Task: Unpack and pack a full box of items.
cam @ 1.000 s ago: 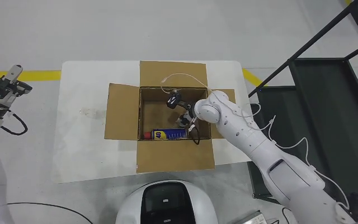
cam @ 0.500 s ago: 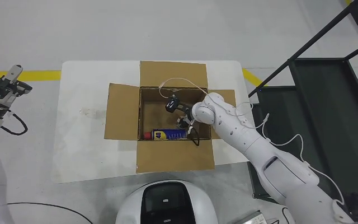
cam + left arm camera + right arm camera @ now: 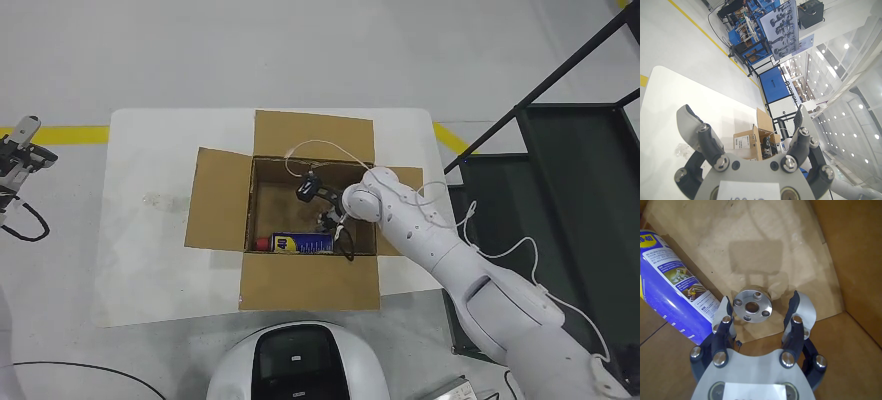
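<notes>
An open cardboard box (image 3: 218, 200) sits on the white table (image 3: 150, 270). Inside it, a blue spray can (image 3: 300, 241) lies along the front wall. My right gripper (image 3: 326, 218) is down in the box beside the can. In the right wrist view a round metal flange (image 3: 752, 307) with several holes rests on the box floor, between the spread fingers of the open right gripper (image 3: 761, 296); the fingers do not touch it. The spray can (image 3: 668, 285) lies just beside one finger. My left gripper (image 3: 20, 150) hangs off the table's left side, open (image 3: 743, 106) and holding nothing.
A crumpled bit of clear plastic (image 3: 155, 200) lies on the table left of the box. A black metal frame (image 3: 540, 180) stands close on the right. The box's four flaps are folded outward, with its walls close around the right gripper.
The right arm has shifted slightly toward the front of the box and lower. The box has been turned a little clockwise. The left arm has not moved.
</notes>
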Tool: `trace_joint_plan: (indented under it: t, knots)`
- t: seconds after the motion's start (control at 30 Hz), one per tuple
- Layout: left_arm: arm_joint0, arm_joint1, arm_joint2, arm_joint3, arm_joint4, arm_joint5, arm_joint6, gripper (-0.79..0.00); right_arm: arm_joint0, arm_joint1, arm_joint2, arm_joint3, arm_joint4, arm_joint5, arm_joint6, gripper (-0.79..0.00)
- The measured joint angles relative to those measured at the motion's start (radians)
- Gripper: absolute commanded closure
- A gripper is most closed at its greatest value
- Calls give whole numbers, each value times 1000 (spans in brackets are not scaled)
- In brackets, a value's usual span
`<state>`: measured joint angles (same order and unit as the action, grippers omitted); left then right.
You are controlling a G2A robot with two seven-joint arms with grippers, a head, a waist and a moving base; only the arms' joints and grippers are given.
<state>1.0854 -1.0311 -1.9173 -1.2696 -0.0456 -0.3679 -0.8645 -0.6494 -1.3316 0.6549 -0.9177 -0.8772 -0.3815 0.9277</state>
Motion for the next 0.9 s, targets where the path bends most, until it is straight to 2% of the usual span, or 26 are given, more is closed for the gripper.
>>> trace_joint_plan:
  t: [0.53, 0.67, 0.7, 0.73, 0.83, 0.87, 0.9]
  knots:
    - [0, 0, 0, 0, 0, 0, 0, -785, -18, -6, 8, 2, -7, 2, 21, -622]
    - [0, 0, 0, 0, 0, 0, 0, -785, -17, -11, 4, 13, -11, 4, 27, -597]
    - [0, 0, 0, 0, 0, 0, 0, -785, -16, -12, 3, 15, -13, 5, 27, -557]
    - [0, 0, 0, 0, 0, 0, 0, -785, -16, -13, 2, 17, -15, 5, 28, -459]
    - [0, 0, 0, 0, 0, 0, 0, -785, -12, -15, 1, 23, -20, 6, 28, -83]
    - [0, 0, 0, 0, 0, 0, 0, -785, -10, -16, 2, 25, -22, 6, 27, -3]
    - [0, 0, 0, 0, 0, 0, 0, -785, -9, -17, 2, 26, -23, 6, 27, 0]
